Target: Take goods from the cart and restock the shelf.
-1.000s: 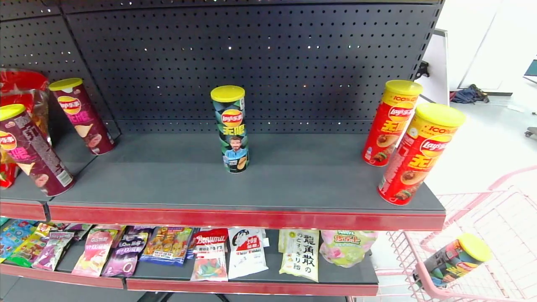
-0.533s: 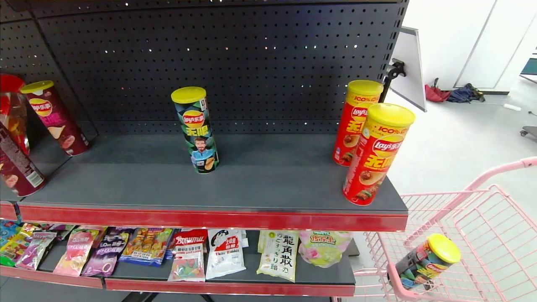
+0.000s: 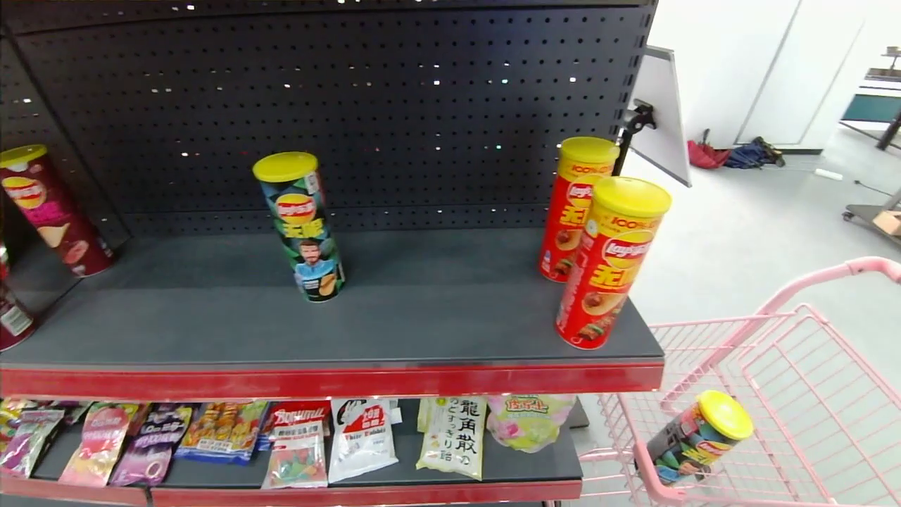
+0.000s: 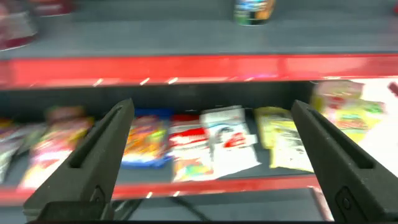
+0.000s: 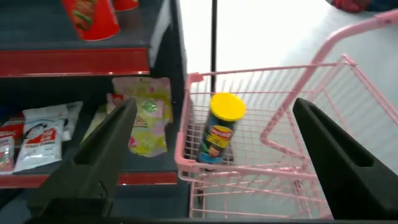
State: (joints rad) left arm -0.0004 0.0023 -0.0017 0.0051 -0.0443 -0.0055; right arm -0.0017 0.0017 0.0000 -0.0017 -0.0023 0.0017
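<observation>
A pink wire cart point(image 3: 809, 394) stands right of the shelf with one dark, yellow-lidded chip can point(image 3: 693, 438) leaning inside its near left corner; the cart point(image 5: 323, 124) and the can point(image 5: 219, 127) also appear in the right wrist view. On the grey upper shelf point(image 3: 422, 317) stand a green-blue can point(image 3: 299, 227) and two red cans point(image 3: 609, 262) point(image 3: 571, 208). My left gripper point(image 4: 211, 155) is open and faces the lower shelf's snack bags point(image 4: 217, 140). My right gripper point(image 5: 214, 155) is open, some way back from the can in the cart.
Maroon cans point(image 3: 49, 210) stand at the shelf's left end. Snack bags point(image 3: 366, 438) lie in a row on the lower shelf. A red lip point(image 3: 331, 380) fronts the upper shelf. Open floor point(image 3: 760, 211) stretches behind the cart.
The head view has swung right, so shelf and cans sit further left in the picture and more of the cart shows. Nothing on the shelf or in the cart moved.
</observation>
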